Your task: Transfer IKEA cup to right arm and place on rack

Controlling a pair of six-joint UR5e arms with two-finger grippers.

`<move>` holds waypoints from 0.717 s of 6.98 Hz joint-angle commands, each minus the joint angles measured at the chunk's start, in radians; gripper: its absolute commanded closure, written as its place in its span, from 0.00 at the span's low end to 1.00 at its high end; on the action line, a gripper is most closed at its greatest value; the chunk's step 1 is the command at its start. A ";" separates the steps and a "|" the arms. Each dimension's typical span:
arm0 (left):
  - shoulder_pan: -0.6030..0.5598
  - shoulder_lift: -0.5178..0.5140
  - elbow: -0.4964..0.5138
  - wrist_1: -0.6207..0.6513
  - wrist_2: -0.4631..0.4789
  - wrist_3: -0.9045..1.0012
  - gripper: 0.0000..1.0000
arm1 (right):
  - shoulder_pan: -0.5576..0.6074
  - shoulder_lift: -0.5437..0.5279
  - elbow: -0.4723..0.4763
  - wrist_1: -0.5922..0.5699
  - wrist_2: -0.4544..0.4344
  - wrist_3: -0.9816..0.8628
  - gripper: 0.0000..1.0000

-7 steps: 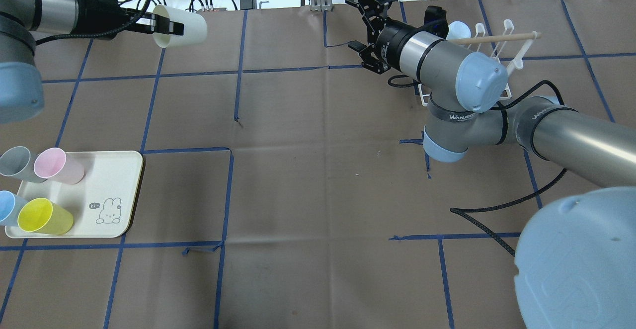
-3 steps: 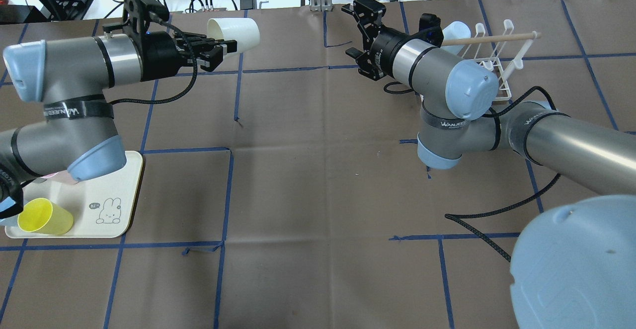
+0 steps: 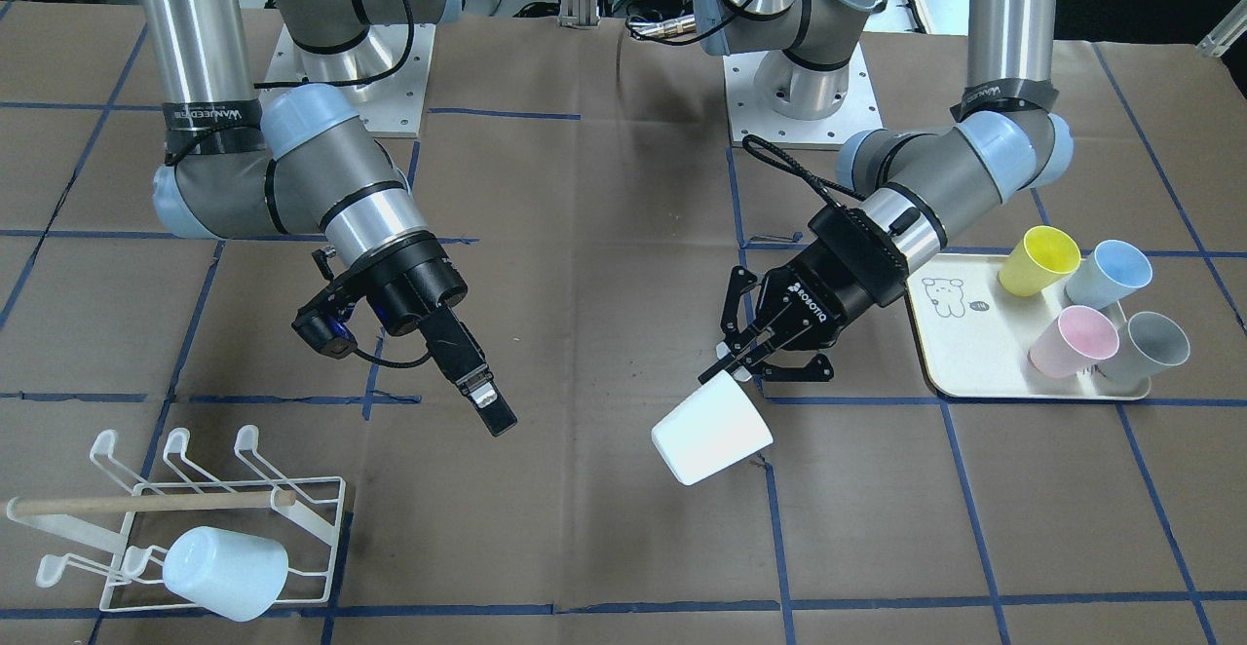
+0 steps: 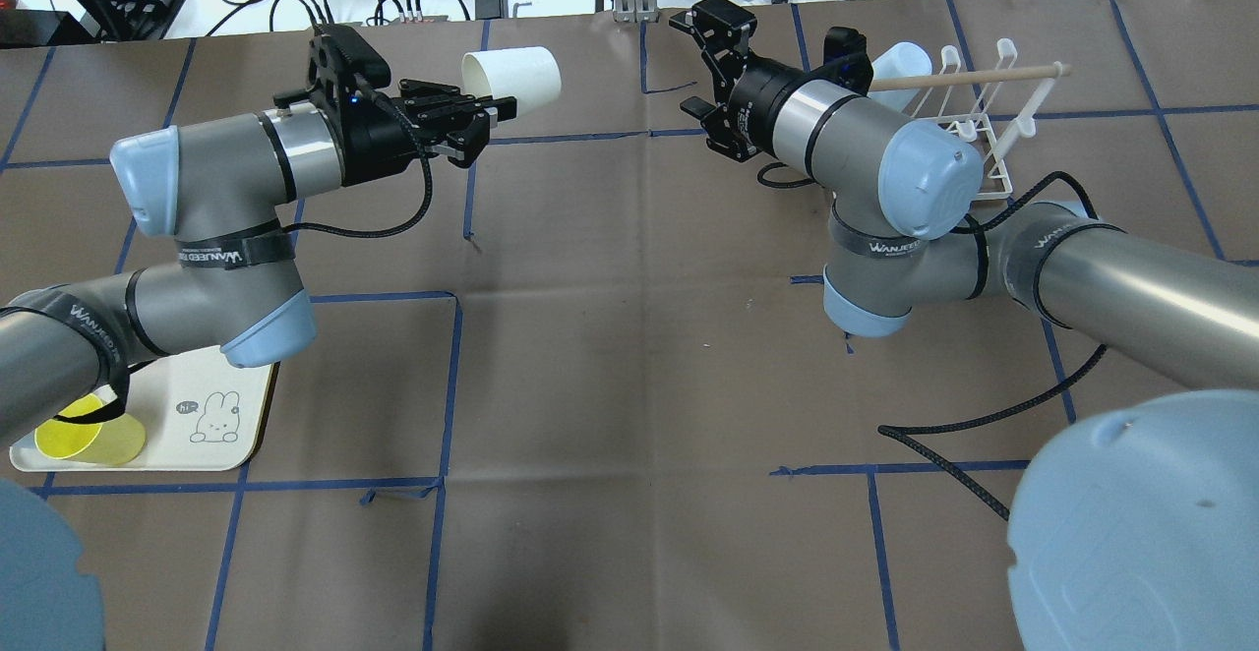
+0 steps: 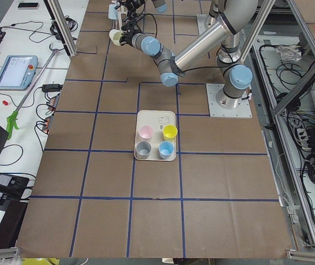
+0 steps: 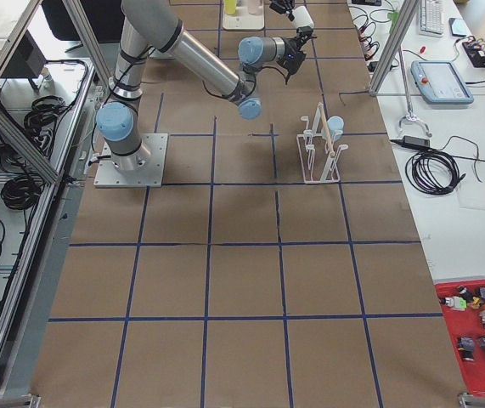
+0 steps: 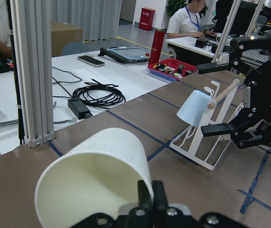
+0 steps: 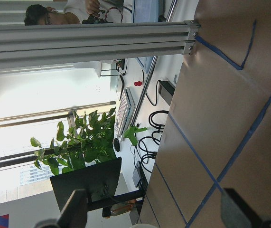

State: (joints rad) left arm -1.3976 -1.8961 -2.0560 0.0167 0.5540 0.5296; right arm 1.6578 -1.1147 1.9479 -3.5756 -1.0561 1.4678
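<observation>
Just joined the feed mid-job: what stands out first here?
The left claw pinches a white cup by its rim, sideways over the far side of the table. The right claw stands open opposite it, and a pale blue cup hangs on the rack at far right.

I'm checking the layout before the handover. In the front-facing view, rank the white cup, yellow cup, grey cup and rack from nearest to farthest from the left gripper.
1. white cup, held at its rim by the left gripper.
2. yellow cup, on the tray, view's right.
3. grey cup, at the tray's right end.
4. rack, view's bottom left, across the table.
</observation>
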 commanded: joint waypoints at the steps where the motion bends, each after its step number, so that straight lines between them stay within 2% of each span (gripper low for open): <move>1: -0.061 -0.014 0.036 0.045 0.012 -0.148 1.00 | 0.002 0.003 0.002 0.000 0.004 -0.024 0.00; 3: -0.087 -0.055 0.036 0.240 0.030 -0.309 1.00 | 0.026 0.004 0.000 0.001 -0.005 -0.017 0.00; 5: -0.089 -0.080 0.033 0.307 0.030 -0.338 0.99 | 0.052 0.004 -0.001 -0.002 -0.022 -0.008 0.01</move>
State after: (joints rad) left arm -1.4845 -1.9646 -2.0220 0.2880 0.5837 0.2127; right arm 1.6954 -1.1107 1.9479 -3.5757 -1.0665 1.4551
